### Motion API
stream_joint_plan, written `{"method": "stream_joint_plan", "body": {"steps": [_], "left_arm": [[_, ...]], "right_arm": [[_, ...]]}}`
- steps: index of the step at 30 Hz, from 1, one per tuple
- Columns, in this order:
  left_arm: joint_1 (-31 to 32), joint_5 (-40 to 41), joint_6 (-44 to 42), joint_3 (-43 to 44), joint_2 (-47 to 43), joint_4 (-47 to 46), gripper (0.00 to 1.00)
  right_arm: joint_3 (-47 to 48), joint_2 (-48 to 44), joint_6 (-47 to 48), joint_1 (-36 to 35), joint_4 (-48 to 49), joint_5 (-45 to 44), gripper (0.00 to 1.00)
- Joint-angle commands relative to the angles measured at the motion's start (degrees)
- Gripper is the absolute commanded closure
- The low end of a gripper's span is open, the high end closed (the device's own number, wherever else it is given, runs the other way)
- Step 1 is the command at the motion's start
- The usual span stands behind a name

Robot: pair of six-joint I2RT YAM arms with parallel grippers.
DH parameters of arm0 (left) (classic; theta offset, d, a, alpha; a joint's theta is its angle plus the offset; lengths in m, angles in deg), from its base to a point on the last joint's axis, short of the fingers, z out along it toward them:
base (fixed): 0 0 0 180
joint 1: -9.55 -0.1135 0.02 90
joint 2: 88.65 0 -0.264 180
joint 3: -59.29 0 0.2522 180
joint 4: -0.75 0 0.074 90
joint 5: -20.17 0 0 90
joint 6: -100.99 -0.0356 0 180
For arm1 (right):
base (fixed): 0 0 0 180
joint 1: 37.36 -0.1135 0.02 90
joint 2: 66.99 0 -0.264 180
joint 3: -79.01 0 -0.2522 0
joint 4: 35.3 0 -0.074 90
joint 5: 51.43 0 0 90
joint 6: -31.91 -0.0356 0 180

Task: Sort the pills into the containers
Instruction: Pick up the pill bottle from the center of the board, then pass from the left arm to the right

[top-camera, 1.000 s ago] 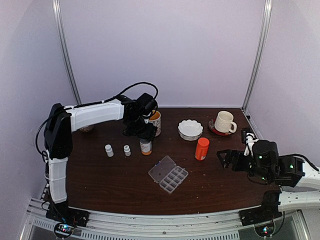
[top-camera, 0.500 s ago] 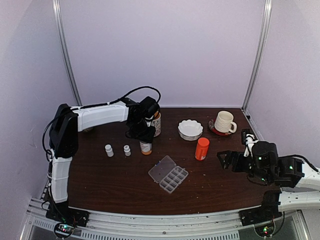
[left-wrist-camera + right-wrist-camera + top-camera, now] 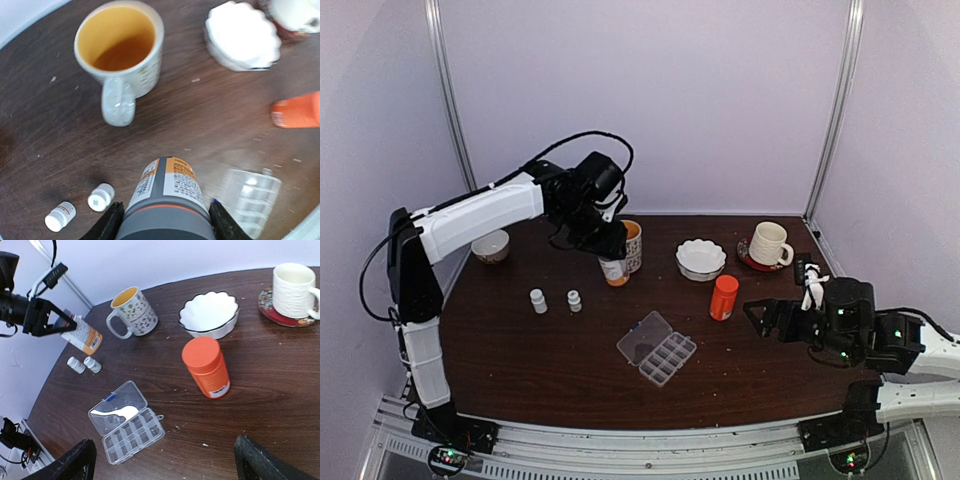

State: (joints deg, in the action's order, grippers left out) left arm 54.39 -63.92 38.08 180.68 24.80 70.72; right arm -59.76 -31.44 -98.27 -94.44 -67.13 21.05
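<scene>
The clear pill box [image 3: 658, 349] lies open at the table's middle, its lid flat to the left; it also shows in the right wrist view [image 3: 126, 421] and, blurred, in the left wrist view [image 3: 247, 197]. Its compartments look empty. A few tiny pale specks mark the table right of the box. My left gripper [image 3: 608, 250] is shut on a pill bottle [image 3: 167, 187] with an orange-and-white label and holds it tilted above the table, near the floral mug. My right gripper [image 3: 165, 465] is open and empty, near the table's right edge [image 3: 775, 318].
An orange bottle [image 3: 724, 297] stands right of the box. Two small white bottles [image 3: 538, 301] stand at the left. A floral mug [image 3: 631, 245], a white scalloped bowl [image 3: 701, 259], a white mug on a red saucer [image 3: 769, 244] and a small bowl [image 3: 490, 245] line the back.
My left arm has lifted the labelled bottle off the table and tilted it, rising beside the floral mug. My right gripper has shifted slightly left.
</scene>
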Motion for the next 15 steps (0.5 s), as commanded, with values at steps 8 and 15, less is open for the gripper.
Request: {"method": "stream_joint_plan", "body": {"steps": [8,15], "left_arm": [[8.7,-31.2,-5.7,1.7,-15.9,-7.9,0.61],[11.7,-41.2,-0.4,-3.2,-22.1,-22.2,0.62]], "right_arm": [[0.2,4.8,3.9,0.0,24.2,26.8,0.0],[0.6,4.3,-3.8,-1.1,38.2,32.7,0.01]]}}
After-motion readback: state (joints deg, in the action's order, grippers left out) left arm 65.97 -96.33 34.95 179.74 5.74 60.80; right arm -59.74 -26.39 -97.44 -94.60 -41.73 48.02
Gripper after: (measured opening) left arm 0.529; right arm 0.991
